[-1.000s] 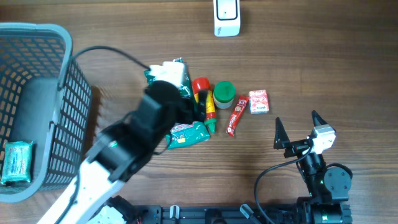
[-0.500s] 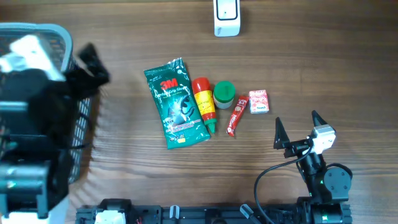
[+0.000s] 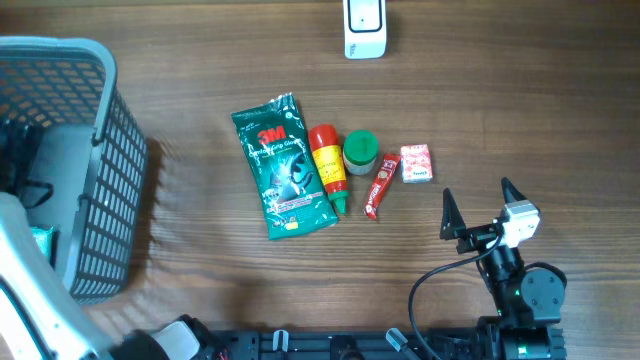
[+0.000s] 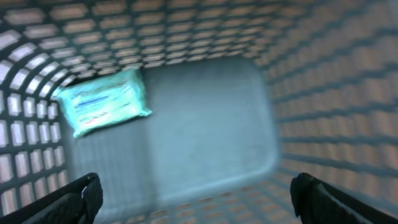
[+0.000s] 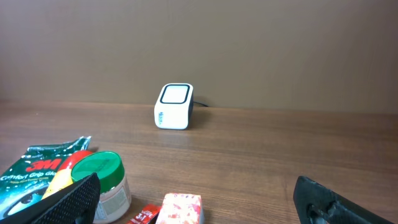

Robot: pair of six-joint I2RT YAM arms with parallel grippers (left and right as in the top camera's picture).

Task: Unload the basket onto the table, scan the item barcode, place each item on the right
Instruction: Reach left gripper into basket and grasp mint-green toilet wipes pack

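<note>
Several items lie in a row mid-table: a green 3M packet (image 3: 285, 168), a red and yellow bottle (image 3: 328, 163), a green-lidded jar (image 3: 360, 150), a red sachet (image 3: 380, 186) and a small red and white box (image 3: 416, 163). The white scanner (image 3: 365, 28) stands at the far edge. My left gripper (image 4: 199, 199) hangs open over the grey basket (image 3: 105, 150), above a teal packet (image 4: 102, 101) on its floor, holding nothing. My right gripper (image 3: 478, 208) rests open near the front right, facing the jar (image 5: 99, 177), the box (image 5: 183, 208) and the scanner (image 5: 174, 106).
The basket's mesh walls (image 4: 323, 93) are below the left gripper. My left arm (image 3: 25, 285) reaches over the basket's near side at the table's left edge. A black cable (image 3: 430, 285) loops beside the right arm's base.
My left arm has swung from above the 3M packet leftwards to above the basket, uncovering the packet. Its jaws stayed open. The right arm has not moved.
</note>
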